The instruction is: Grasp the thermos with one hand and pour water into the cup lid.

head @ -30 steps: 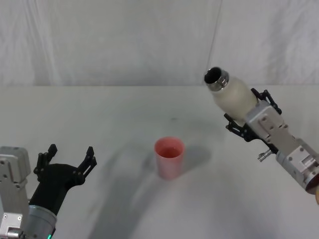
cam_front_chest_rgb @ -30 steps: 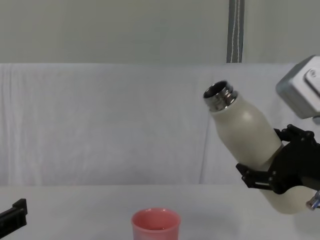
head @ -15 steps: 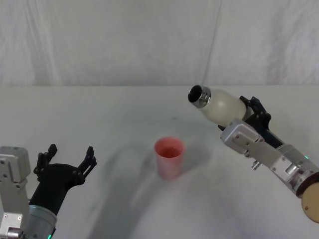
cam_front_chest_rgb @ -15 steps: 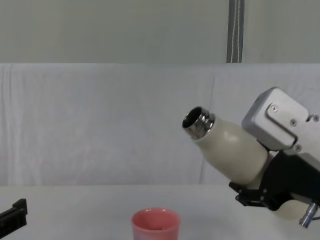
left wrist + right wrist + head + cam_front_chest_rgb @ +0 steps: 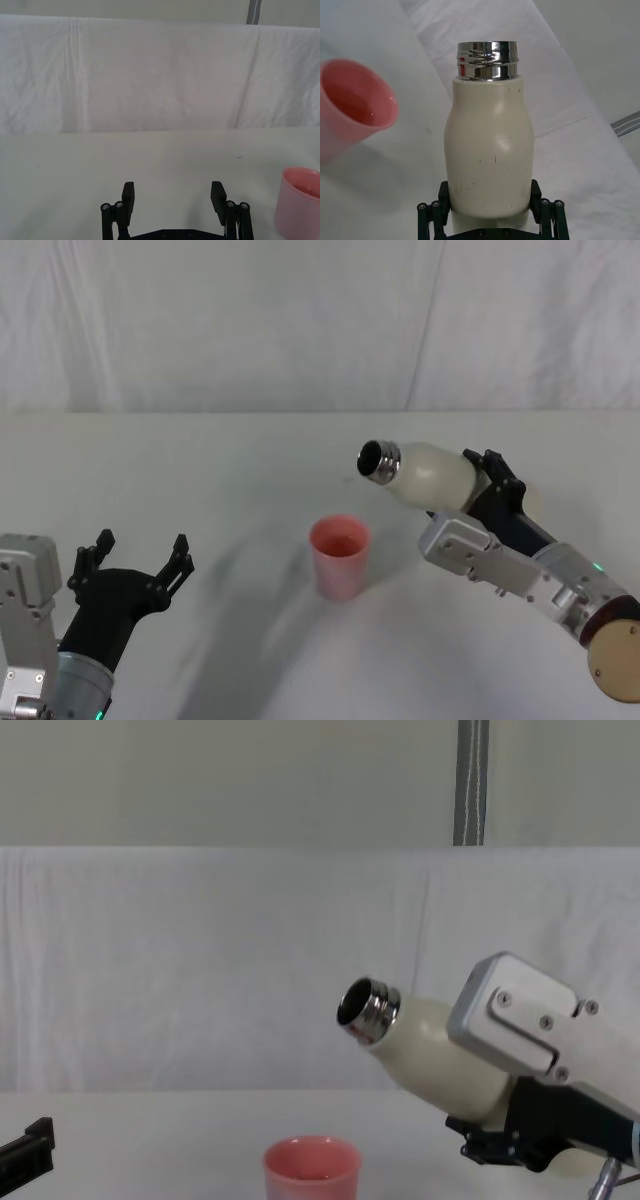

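Note:
The cream-white thermos hangs in the air, tilted far over, its open steel neck aimed left and toward the cup lid. My right gripper is shut around the thermos's lower body. The pink cup lid stands upright on the white table, below and slightly left of the neck, with a little liquid showing inside. No stream shows between neck and cup. My left gripper rests open at the near left, nothing between its fingers.
A white cloth covers the table, and a white draped backdrop rises behind it. A grey vertical bar stands behind the backdrop.
My right gripper has lowered and tipped the thermos further, swinging its neck left and down toward the cup lid. The left arm and the cup lid have stayed put.

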`<state>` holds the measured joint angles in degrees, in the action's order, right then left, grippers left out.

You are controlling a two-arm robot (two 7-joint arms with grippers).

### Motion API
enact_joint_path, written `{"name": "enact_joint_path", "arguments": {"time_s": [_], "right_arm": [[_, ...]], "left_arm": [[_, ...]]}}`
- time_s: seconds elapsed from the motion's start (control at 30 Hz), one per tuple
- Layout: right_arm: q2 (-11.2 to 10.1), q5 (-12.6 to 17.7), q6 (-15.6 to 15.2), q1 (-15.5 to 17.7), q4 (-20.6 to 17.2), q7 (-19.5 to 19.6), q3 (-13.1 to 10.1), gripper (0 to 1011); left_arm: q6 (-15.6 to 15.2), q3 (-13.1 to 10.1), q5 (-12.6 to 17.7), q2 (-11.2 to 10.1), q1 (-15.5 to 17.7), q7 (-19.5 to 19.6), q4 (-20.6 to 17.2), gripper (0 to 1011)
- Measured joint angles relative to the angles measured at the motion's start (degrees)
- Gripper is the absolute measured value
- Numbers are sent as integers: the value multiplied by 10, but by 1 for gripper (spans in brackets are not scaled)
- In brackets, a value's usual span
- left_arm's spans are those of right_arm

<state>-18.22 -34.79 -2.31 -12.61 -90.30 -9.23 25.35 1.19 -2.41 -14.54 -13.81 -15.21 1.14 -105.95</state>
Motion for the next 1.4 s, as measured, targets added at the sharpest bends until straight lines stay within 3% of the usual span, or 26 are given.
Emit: {"name": "enact_joint_path", "arguments": {"time_s": [0.43,1.4], "right_arm": [[-5,-55,-26,-15,13,-11,28,950],[-19,-125,-47,-25,-1,-16,53,950]], "left_arm": [[0,0,0,0,0,0,0,1001],[0,0,0,0,0,0,0,1001]]}}
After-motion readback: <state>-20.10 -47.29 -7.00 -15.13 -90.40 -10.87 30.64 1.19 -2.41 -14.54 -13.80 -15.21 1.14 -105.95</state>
